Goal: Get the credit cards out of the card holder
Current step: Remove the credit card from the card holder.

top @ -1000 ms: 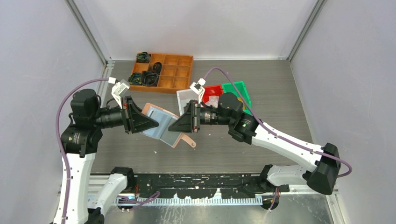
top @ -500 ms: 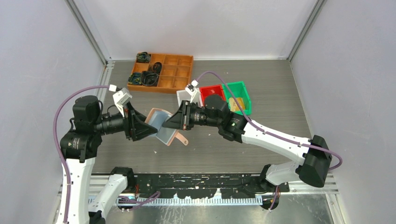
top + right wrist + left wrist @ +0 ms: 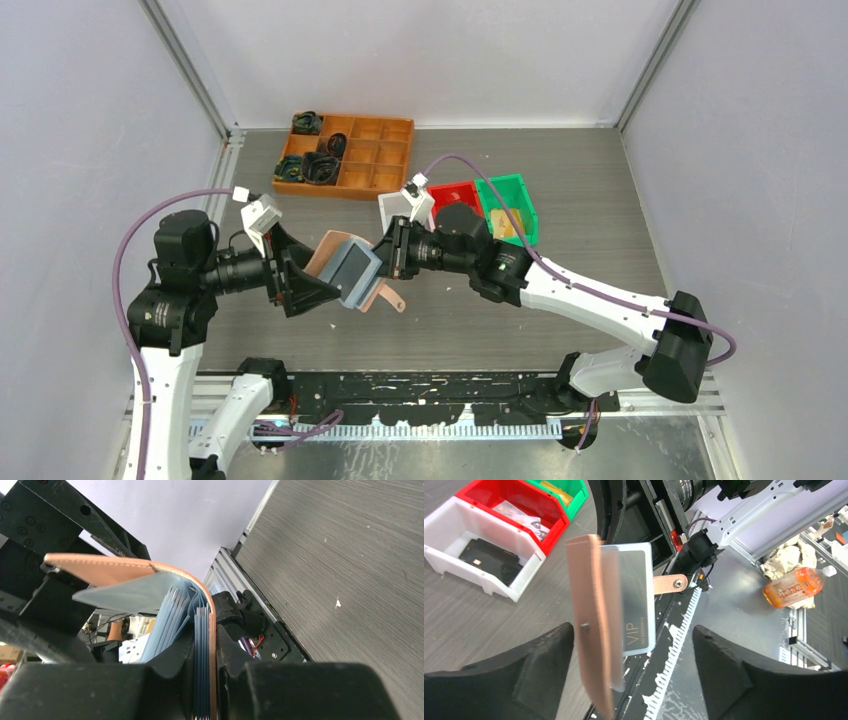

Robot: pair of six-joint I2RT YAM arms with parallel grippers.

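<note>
Since a second ago the left gripper (image 3: pixel 318 283) has let go of the card holder (image 3: pixel 352 272), which was stretched flat between both arms and now hangs half folded from the right gripper (image 3: pixel 386 257) alone; both arms have shifted a little downward.

From above, the card holder is in the air above the table (image 3: pixel 560 180), between the two grippers, its grey-blue inner face turned up and its snap tab (image 3: pixel 392 296) hanging toward the near edge. The right jaws are clamped on its right edge. The left jaws stand apart just beside its left edge. An orange tray (image 3: pixel 372 155) sits at the far left, and white (image 3: pixel 396 207), red (image 3: pixel 458 190) and green (image 3: pixel 510 205) bins lie behind the right arm.

On the left wrist camera, the left gripper (image 3: pixel 633 632) has its two fingers (image 3: pixel 524 680) spread wide, the card holder (image 3: pixel 591 630) hanging between them without touching either. A grey card (image 3: pixel 636 595) marked VIP lies against the pink cover, facing the camera.

On the right wrist camera, the right gripper (image 3: pixel 206 680) pinches the pink cover (image 3: pixel 212 645) together with a pack of bluish sleeves (image 3: pixel 172 615); the other sleeves fan out to the left under the arching cover. No card edges can be made out in this view.
</note>
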